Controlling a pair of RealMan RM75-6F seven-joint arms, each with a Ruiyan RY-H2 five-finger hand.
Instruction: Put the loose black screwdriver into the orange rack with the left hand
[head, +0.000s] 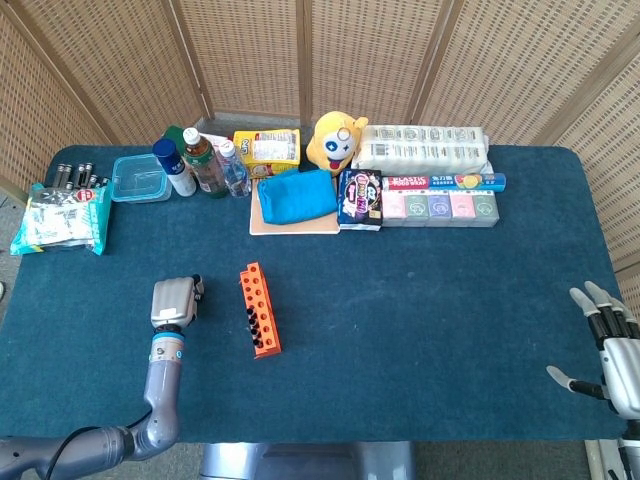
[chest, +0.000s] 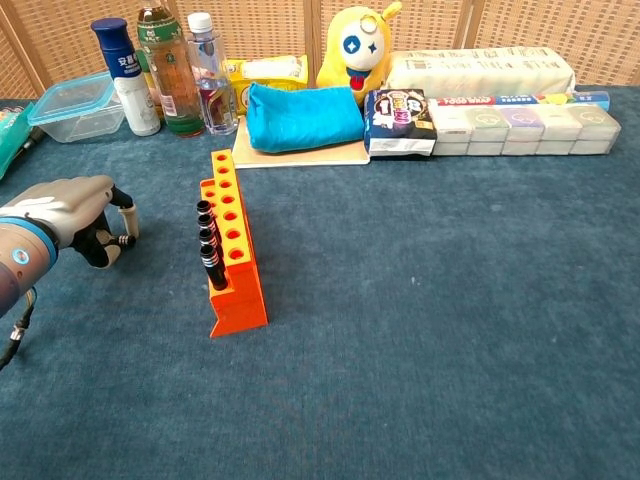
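The long orange plastic rack stands upright on the blue carpeted worktop, left of centre, running roughly front to back with its near end angled a bit to the right. It's stepped, a lower row on the left side and a taller one beside it, both dotted with round holes. A few black-handled screwdrivers already sit in the lower row toward the near end, handles up. The loose black screwdriver is well off to the rack's left, gripped in the grey left hand, just a short dark end poking out toward the rack, roughly level.
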